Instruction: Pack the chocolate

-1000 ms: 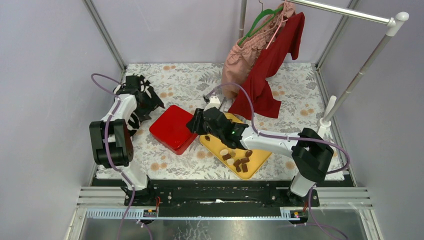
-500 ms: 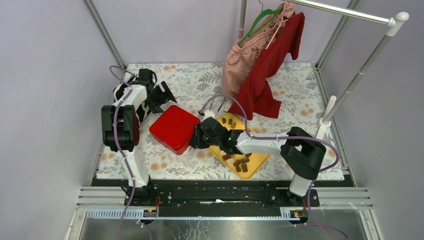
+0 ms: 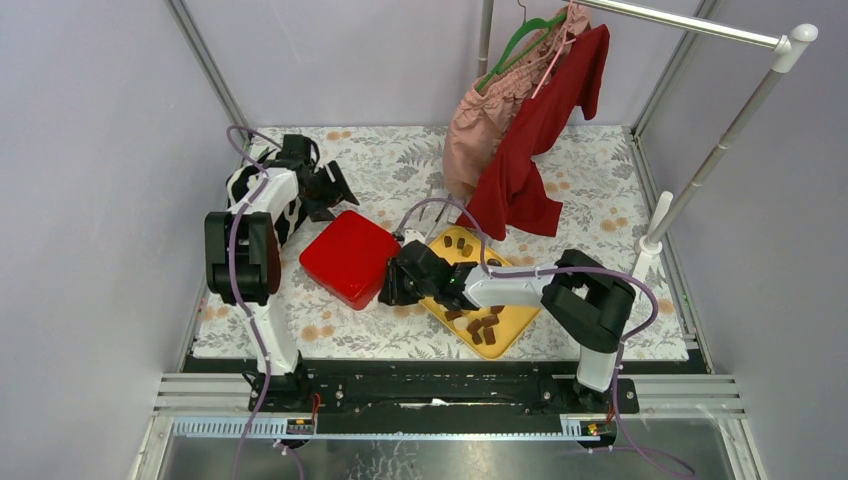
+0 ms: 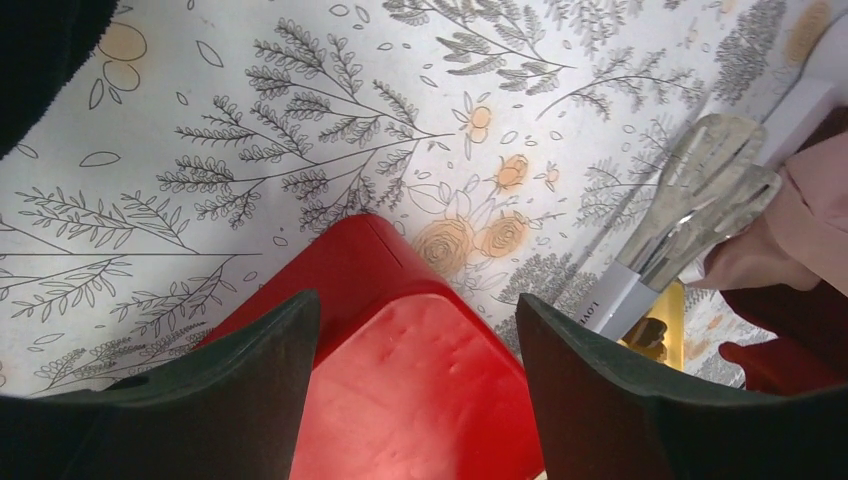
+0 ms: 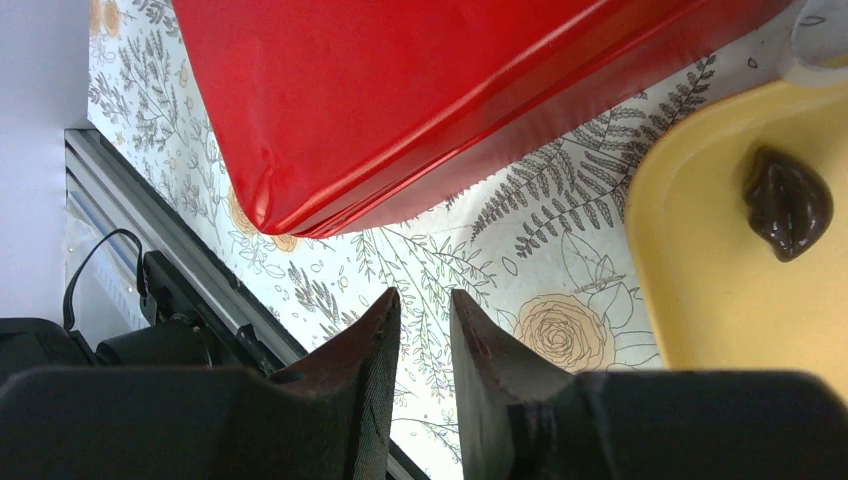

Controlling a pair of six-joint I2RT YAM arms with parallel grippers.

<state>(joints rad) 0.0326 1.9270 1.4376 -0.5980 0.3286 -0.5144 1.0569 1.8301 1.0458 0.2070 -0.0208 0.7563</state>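
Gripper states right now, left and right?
Left gripper: open, holding nothing, over the red box.
Right gripper: open just a narrow gap, holding nothing.

Lab test cell: plain walls (image 3: 90, 150), aluminium frame (image 3: 208, 70), mounting rail (image 3: 200, 392)

A glossy red square box (image 3: 348, 258) lies closed on the table (image 3: 400, 160), which is covered with a white cloth printed with grey leaves and orange flowers. Just to its right sits a yellow rectangular plastic tray (image 3: 522, 310), set at an angle. Silvery tongs with a white handle (image 4: 690, 210) lie beyond the box. A white metal clothes rail (image 3: 720, 150) carries a green hanger (image 3: 515, 40) with a pink garment (image 3: 480, 120) and a dark red garment (image 3: 530, 150), their hems reaching the cloth. A black-and-white patched object (image 3: 240, 180) sits at the far left.
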